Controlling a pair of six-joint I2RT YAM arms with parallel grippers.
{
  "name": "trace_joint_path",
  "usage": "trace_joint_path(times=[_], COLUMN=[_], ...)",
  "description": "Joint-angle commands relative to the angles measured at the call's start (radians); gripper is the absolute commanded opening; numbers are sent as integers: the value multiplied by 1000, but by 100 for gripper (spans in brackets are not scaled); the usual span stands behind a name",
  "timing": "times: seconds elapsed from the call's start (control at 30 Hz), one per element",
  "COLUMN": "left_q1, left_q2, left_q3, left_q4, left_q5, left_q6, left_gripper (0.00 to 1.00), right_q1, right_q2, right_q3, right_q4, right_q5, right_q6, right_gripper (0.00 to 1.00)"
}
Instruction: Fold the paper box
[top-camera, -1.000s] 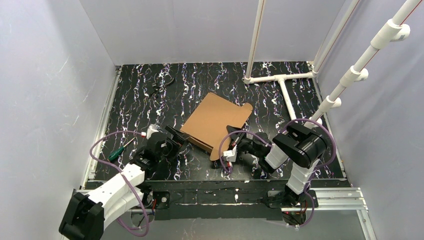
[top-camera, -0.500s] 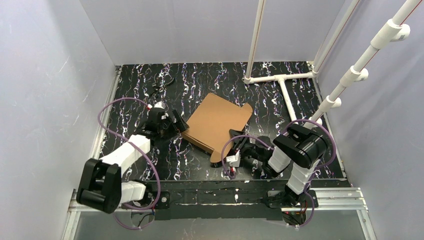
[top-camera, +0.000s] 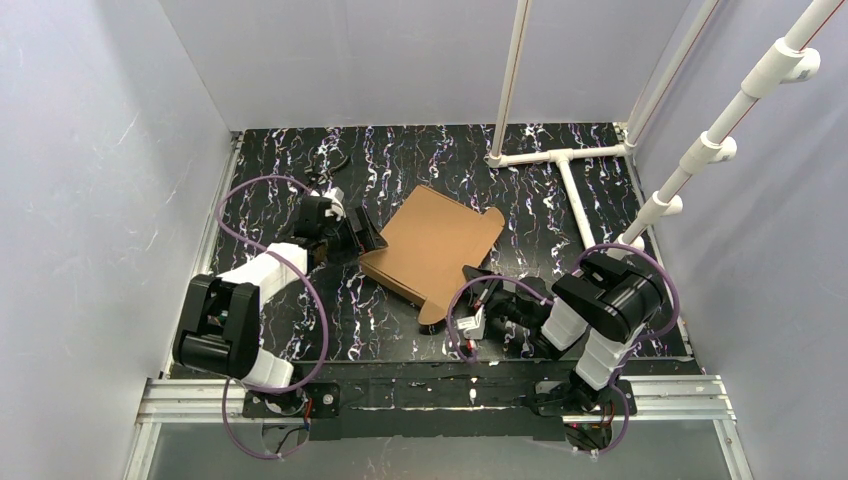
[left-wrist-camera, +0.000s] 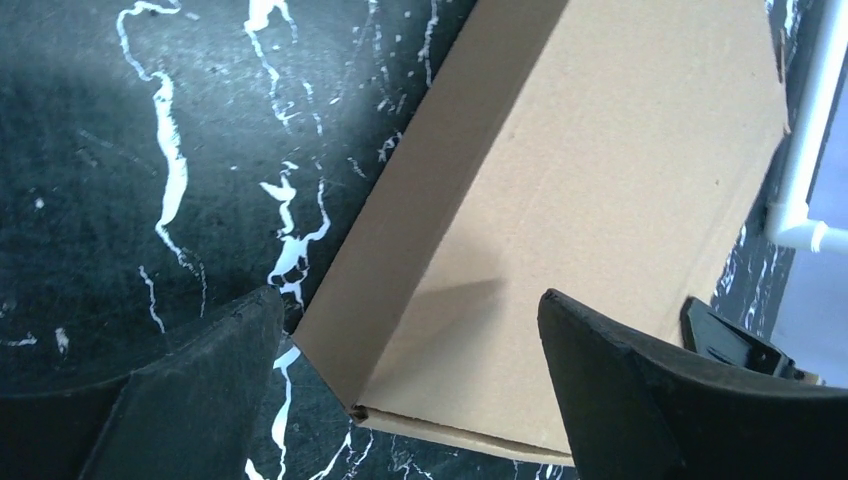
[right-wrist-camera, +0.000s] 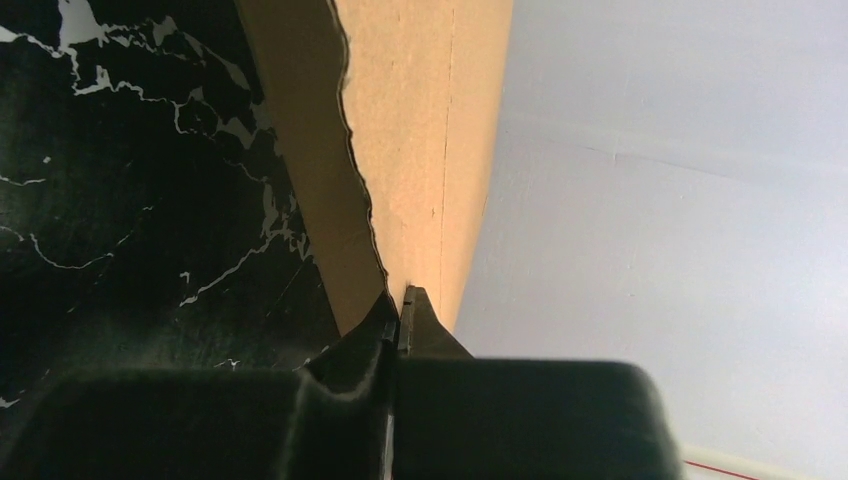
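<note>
nearest the bases, the right tool (right-wrist-camera: 400, 302) is pinched tight on a thin near edge of the paper box (top-camera: 432, 243). the box lies low on the dark marbled surface (top-camera: 400, 160), about midway across and turned at an angle. the bite looks shallow, right at the rim of the flap, so a pull or lift could let the card slip out, or crease it away from its score line.

a little farther off, at the box's left corner, the left tool (left-wrist-camera: 400, 400) stands wide, with one finger on either side of the corner and neither clearly touching. closing there would catch only the corner. a push from it could swing the whole box about the right tool's grip instead of raising a wall.

farthest back, the white pipe frame (top-camera: 560, 158) sits near the box's far corner, and a shove that way might jam the card against it.
</note>
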Motion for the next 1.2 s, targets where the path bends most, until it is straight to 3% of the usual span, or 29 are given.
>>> trace_joint_path(times=[0.0, 0.53, 1.17], left_q1=[33, 88, 87], left_q2=[30, 134, 160], left_q3=[51, 62, 57], left_q4=[-18, 22, 20], left_q5=[96, 354, 393], left_q6=[71, 57, 28], left_gripper=[98, 98, 98], right_q1=[6, -1, -10], right_q2=[2, -168, -202], right_q3=[-15, -70, -96], right_q4=[224, -26, -270], right_q5=[-6, -12, -17], right_q6=[10, 7, -98], right_gripper=[1, 1, 1])
